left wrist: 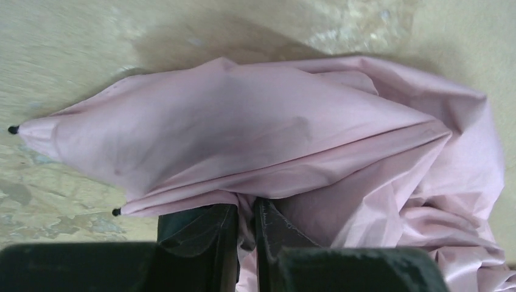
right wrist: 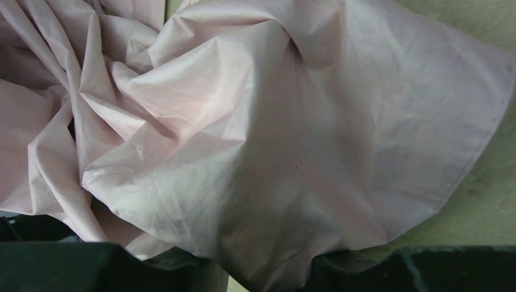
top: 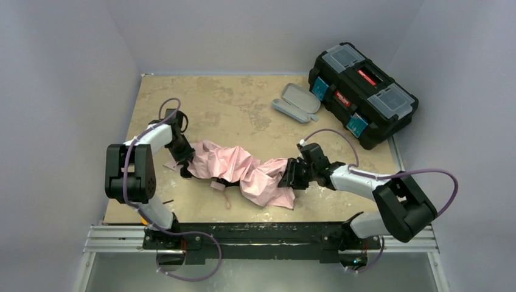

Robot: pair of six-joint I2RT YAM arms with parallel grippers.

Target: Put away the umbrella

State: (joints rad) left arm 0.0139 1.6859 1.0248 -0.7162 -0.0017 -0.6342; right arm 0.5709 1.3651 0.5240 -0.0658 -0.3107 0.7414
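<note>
Pale pink folding umbrella (top: 243, 170) lies collapsed across the near middle of the table, its thin, matte canopy fabric crumpled into soft creases and sharp folds, with a little black showing beneath. From the left wrist view we see one smooth panel stretched to a point, and two small black rib tips (left wrist: 13, 129) at its edge. A narrow pink strap (top: 222, 188) trails from the heap toward the near edge.

Our left gripper (left wrist: 246, 210) is at the umbrella's left end, its dark fingers (left wrist: 201, 231) drawn close with a fold of pink cloth pinched between them. Our right gripper (top: 286, 176) is at the right end; its jaws stand apart with fabric draped over the gap, and we cannot tell whether they press on it.

We see a beige tabletop (top: 231, 103), mottled and worn-looking. Far right, an oval grey hard case (top: 298, 102) lies just beside a black plastic toolbox (top: 363, 94) with clear-lidded compartments and teal latches. Plain pale walls (top: 67, 73) enclose the table, and an aluminium rail (top: 274, 243) carries the arm bases.
</note>
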